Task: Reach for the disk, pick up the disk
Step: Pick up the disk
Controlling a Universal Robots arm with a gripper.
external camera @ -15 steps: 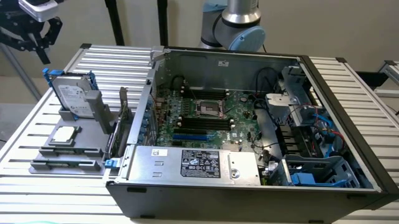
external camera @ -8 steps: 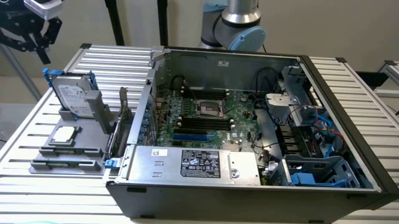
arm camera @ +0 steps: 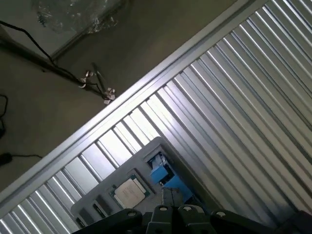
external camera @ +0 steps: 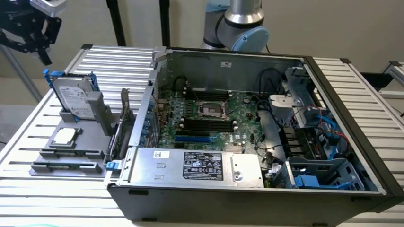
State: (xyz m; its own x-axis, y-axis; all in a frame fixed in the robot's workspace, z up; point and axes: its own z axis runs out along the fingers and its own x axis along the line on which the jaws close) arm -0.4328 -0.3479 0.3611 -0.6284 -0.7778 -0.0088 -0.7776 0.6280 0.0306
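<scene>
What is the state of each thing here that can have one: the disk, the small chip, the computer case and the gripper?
disk: standing on its edge in a slot of the grey holder, not held.
small chip: lying flat on the holder, beside the disk.
computer case: open, side panel off, motherboard exposed.
gripper: in the air above the disk, apart from it.
</scene>
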